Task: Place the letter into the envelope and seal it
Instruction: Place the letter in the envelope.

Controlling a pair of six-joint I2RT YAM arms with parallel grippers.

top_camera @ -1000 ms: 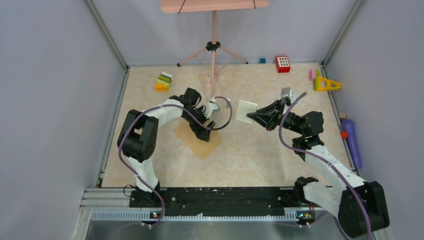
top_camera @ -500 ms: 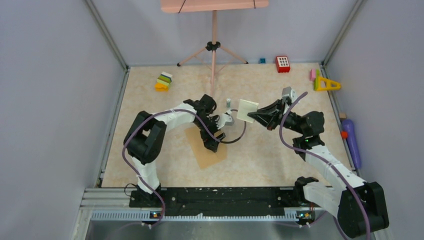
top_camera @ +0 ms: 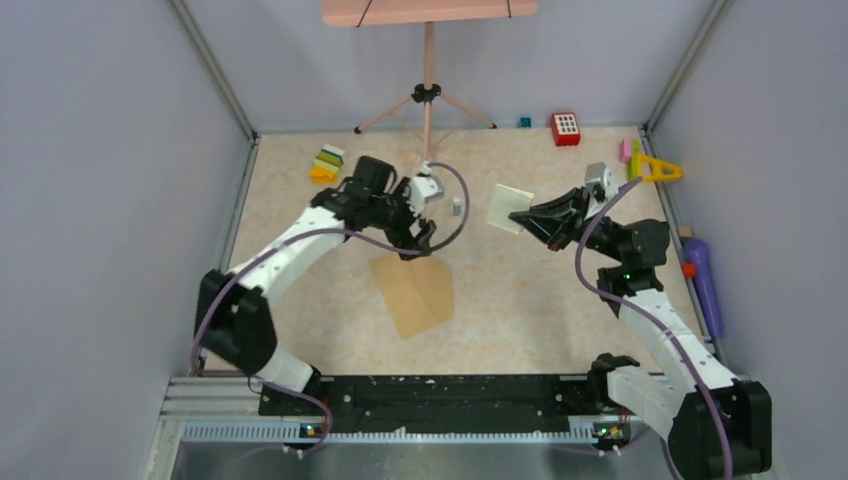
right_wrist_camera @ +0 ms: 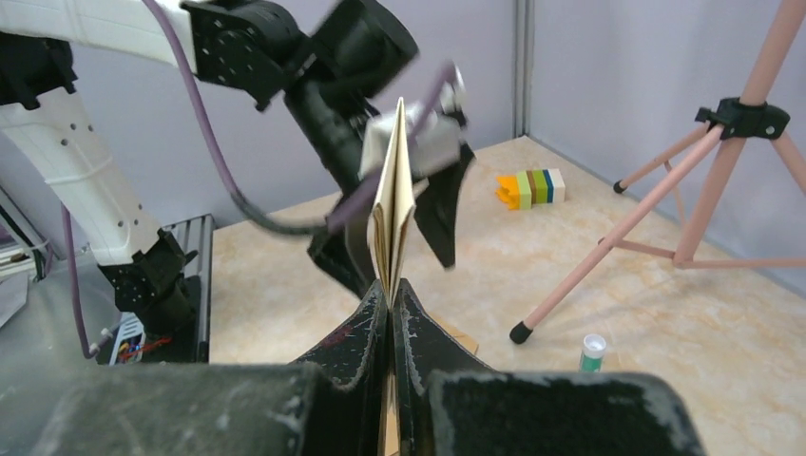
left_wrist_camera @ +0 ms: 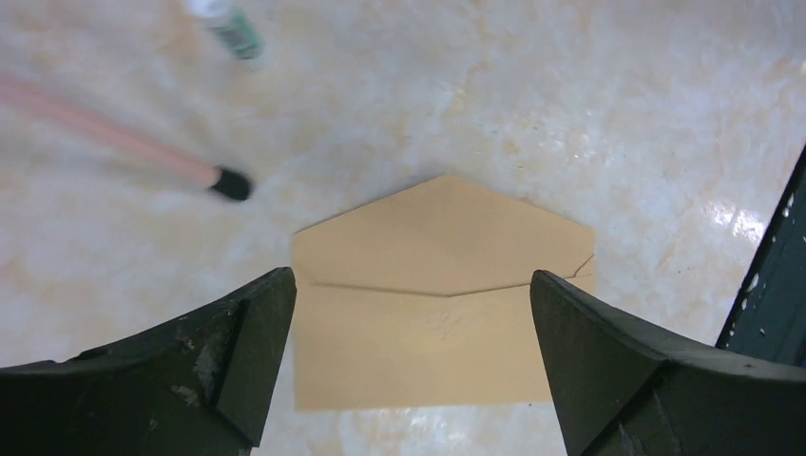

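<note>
The brown envelope [top_camera: 415,292] lies flat on the floor mat; in the left wrist view the envelope [left_wrist_camera: 437,313] shows its triangular flap pointing away. My left gripper [top_camera: 418,240] hovers just beyond the envelope's far end. In its own view the left gripper [left_wrist_camera: 413,370] is open, with nothing between the fingers. My right gripper [top_camera: 532,215] is shut on the folded cream letter [top_camera: 510,208] and holds it in the air to the right of the envelope. The right wrist view shows the letter [right_wrist_camera: 394,190] edge-on, sticking up out of the right gripper [right_wrist_camera: 391,290].
A small glue stick [top_camera: 456,207] stands beyond the envelope, near a pink tripod [top_camera: 427,95] whose foot [left_wrist_camera: 231,183] rests close to the flap. Coloured blocks [top_camera: 327,162] sit back left, a red block [top_camera: 566,128] and yellow triangle [top_camera: 652,168] back right. Grey walls close in both sides.
My left arm has drawn back off the envelope toward the far side and its jaws have widened. The envelope has turned on the mat. The right gripper carried the letter slightly right.
</note>
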